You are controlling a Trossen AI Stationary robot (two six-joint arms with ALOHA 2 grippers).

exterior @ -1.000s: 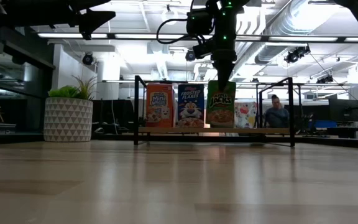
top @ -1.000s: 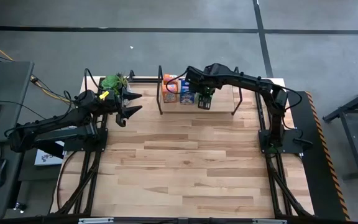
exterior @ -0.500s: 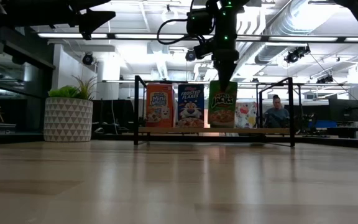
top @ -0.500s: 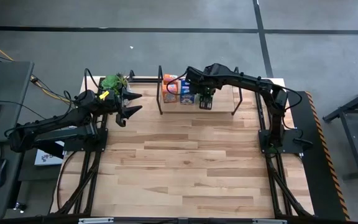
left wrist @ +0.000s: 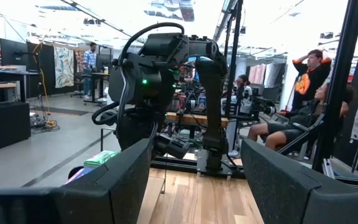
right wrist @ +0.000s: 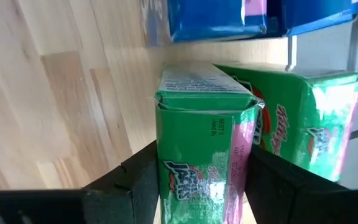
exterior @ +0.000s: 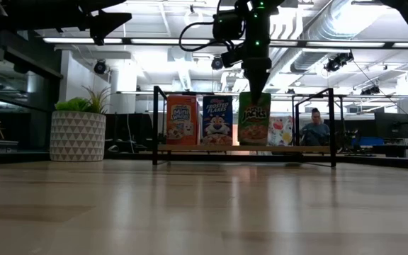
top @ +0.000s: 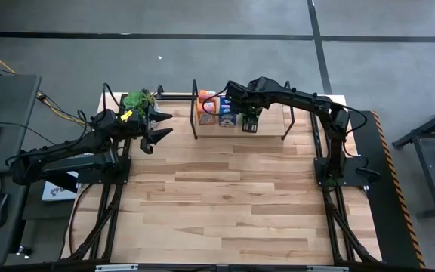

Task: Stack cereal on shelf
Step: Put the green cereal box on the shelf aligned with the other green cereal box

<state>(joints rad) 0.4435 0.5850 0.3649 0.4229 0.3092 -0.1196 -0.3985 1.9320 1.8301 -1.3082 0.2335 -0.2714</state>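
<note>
The right end effector (exterior: 255,91) is positioned over the shelf (exterior: 243,149) at the far side of the worktop (top: 232,196), its fingers clamped on the top of a green cereal box (exterior: 253,119). In the low view the box stands upright, its bottom edge on the pale shelf board, at the right end of the front row. In the right wrist view the two dark fingers (right wrist: 138,180) press against both side faces of the box, and a second green box (right wrist: 309,118) stands just beside it on the shelf, with blue boxes (right wrist: 216,18) next along.

On the shelf board, an orange cereal box (exterior: 181,120) stands at the left and a blue cereal box (exterior: 217,120) stands just beside it; the held box is next to the blue one.

The left end effector (top: 159,127) waits near the potted plant (top: 138,100) at the left end of the worktop, raised, its fingers spread apart and holding nothing
</note>
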